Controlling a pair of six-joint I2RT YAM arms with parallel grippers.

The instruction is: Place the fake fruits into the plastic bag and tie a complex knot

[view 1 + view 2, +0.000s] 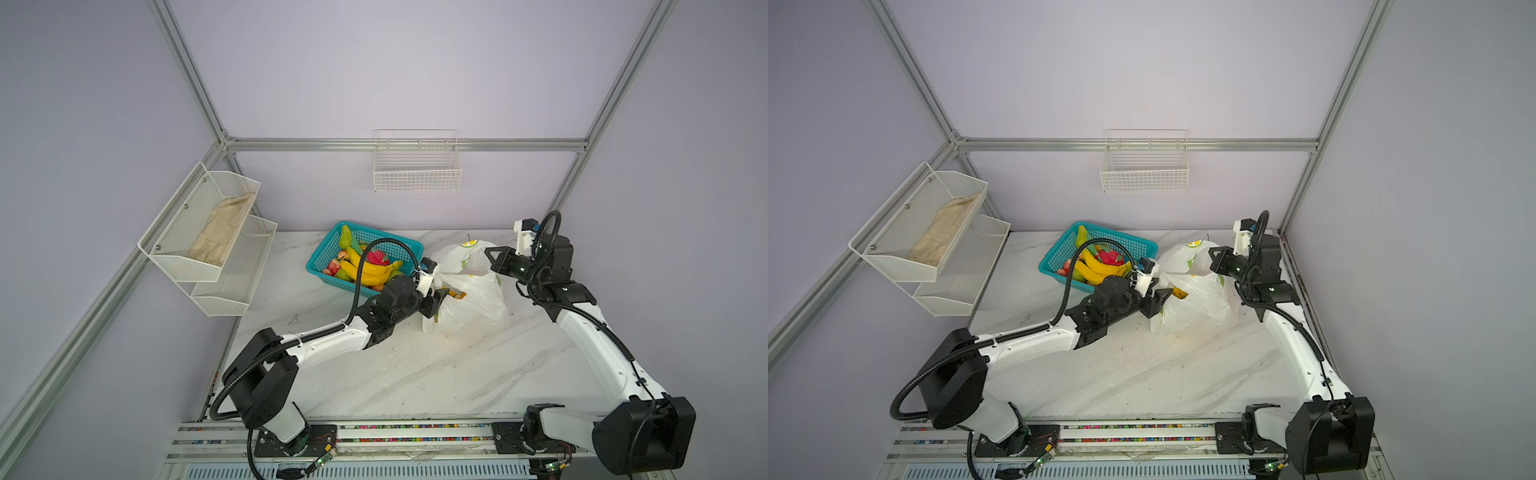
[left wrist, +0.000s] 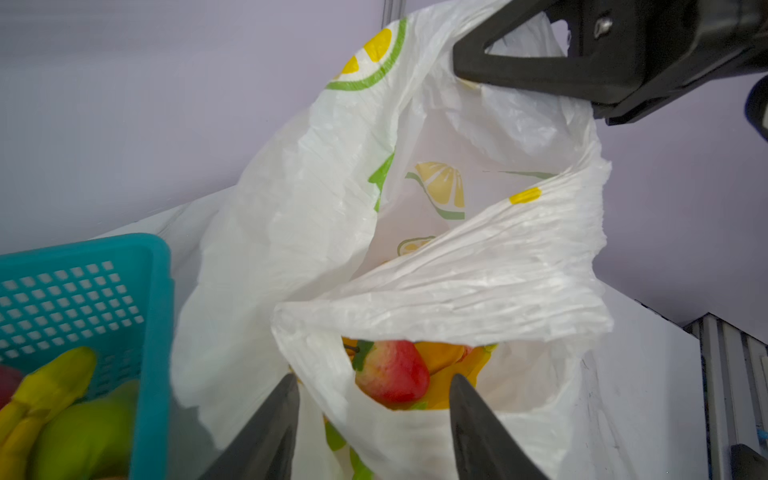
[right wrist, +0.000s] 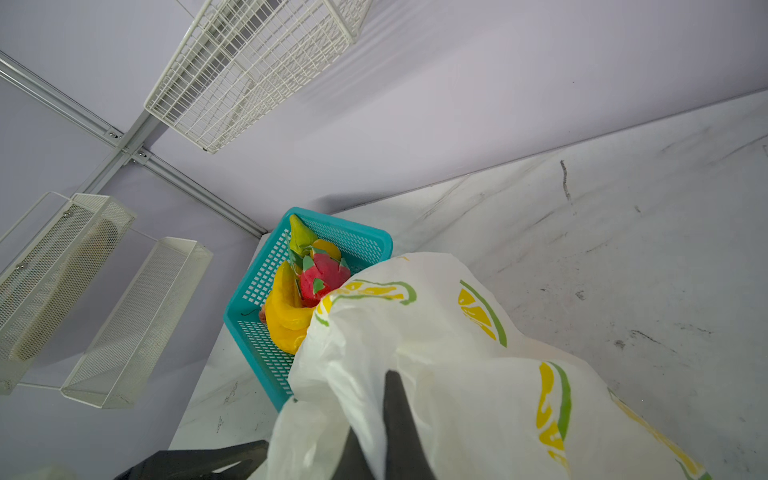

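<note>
Left wrist view: white lemon-print plastic bag [image 2: 415,291] sits just beside teal basket [image 2: 153,291], mouth open, red fruit [image 2: 392,376] inside; bananas [image 1: 376,269] lie in basket; right gripper [image 2: 459,68] clamps the bag's rim, left gripper [image 2: 374,378] stands with jaws apart.

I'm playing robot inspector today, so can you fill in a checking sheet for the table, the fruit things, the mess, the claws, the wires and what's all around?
Surface: white marble-look table, scuffed and smudged.
Job's things: plastic bag open, not tied; red fruit and yellow fruit inside; bananas and dragon fruit in the teal basket.
Clutter: teal basket, beside the bag.
Grippers: left gripper open at the bag's mouth; right gripper shut on the bag's rim, holding it up.
Cables: black hoses loop over both arms; thin wires at the bases.
Surroundings: lilac walls; wire basket on back wall; mesh shelf with a cloth on left wall.
</note>
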